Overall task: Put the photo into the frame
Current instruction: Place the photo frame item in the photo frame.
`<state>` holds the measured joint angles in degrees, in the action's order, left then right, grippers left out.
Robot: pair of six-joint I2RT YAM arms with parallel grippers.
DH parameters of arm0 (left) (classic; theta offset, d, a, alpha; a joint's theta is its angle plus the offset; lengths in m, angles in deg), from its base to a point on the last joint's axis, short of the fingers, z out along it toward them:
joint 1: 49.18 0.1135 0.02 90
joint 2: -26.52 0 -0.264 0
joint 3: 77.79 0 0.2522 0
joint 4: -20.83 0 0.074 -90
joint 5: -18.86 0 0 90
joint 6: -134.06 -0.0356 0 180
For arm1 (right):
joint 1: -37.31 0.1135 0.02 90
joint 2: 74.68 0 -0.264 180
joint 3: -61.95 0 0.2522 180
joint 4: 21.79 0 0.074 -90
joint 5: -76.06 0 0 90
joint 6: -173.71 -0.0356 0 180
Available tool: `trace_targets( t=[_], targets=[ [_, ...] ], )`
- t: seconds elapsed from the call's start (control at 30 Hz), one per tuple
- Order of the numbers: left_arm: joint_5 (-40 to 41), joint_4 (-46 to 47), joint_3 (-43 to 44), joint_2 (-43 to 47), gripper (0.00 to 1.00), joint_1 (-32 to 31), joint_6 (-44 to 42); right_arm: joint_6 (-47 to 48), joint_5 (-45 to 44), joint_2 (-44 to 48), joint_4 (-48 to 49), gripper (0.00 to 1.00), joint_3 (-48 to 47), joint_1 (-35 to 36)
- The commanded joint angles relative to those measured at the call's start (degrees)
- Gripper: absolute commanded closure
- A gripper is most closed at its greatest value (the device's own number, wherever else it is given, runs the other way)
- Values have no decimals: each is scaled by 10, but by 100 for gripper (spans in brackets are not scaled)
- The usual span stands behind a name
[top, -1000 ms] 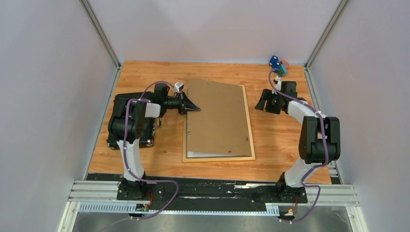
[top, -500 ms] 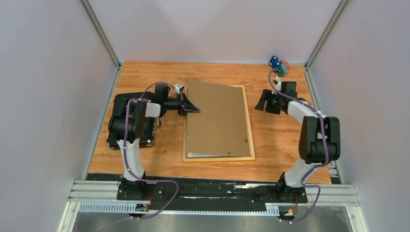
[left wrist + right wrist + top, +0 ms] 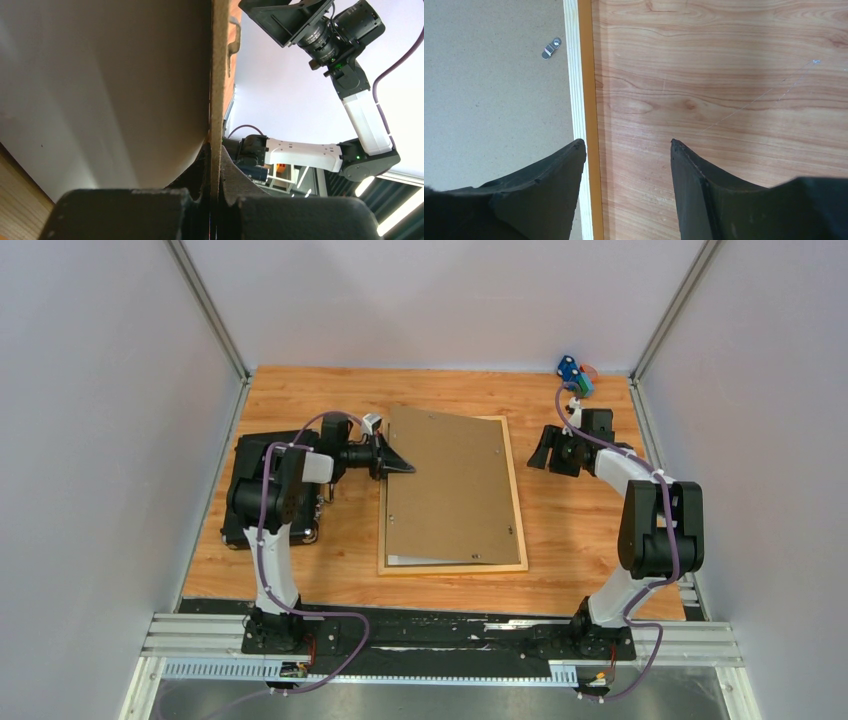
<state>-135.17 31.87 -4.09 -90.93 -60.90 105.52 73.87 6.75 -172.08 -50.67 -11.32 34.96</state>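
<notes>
Table (image 3: 330, 540): orange-grained wood, carrying all that follows.

Frame (image 3: 452, 568): thin tan rails, lying flat at mid-table. Its long axis runs from the arm bases toward the far wall. It sits between the two arms.

Backing board (image 3: 450, 485): plain brown, lying over the frame along the same axis but slightly askew. Its far-left corner stands out past the frame's far rail.

Photo (image 3: 405, 560): almost wholly covered. Only a pale sliver shows under the board's near-left corner, inside the frame. The left wrist view has a broad pale surface along one side of the board's edge. Whether that is the print, I cannot tell.

Black case (image 3: 243, 450): at the left of the table, partly behind the left arm.

Left gripper (image 3: 400, 466): reaching in from the left, clamped onto the board's left edge near the far corner. This is the nearer arm, and the only one with a grip.

Right gripper (image 3: 545, 450): fingers spread wide and holding nothing, poised by the frame's right rail. In its own view one finger (image 3: 554, 185) overlaps the rail and the other is over bare table.

Turn clip (image 3: 551, 48): small metal tab on the board, just inside that rail.

Judgement: the board must swing square to the rails before it can drop in.
</notes>
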Motion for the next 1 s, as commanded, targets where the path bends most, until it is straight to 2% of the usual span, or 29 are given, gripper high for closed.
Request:
trace_targets(
  t=[0.0,0.17,0.27,0.37,0.57,0.67,0.93,0.97],
  targets=[
    [-23,49,10,-4,100,-6,26,-2,4,-7,22,39,1,-3],
    [-15,45,5,-7,100,-6,20,-2,5,-9,22,39,0,-3],
    [-6,5,8,-6,100,-6,-13,-2,5,-9,22,39,0,-3],
    [9,-49,15,-1,89,-6,-54,-2,6,-9,23,38,0,-3],
    [41,-174,35,9,61,-6,-144,-2,8,-9,22,39,0,-3],
    [52,-205,46,13,44,-6,-165,-2,8,-8,23,38,0,-3],
    [97,-322,86,33,12,-6,-235,-2,11,-9,23,39,0,-3],
    [99,-336,90,36,4,-6,-243,-2,12,-9,23,39,0,-3]
  ],
)
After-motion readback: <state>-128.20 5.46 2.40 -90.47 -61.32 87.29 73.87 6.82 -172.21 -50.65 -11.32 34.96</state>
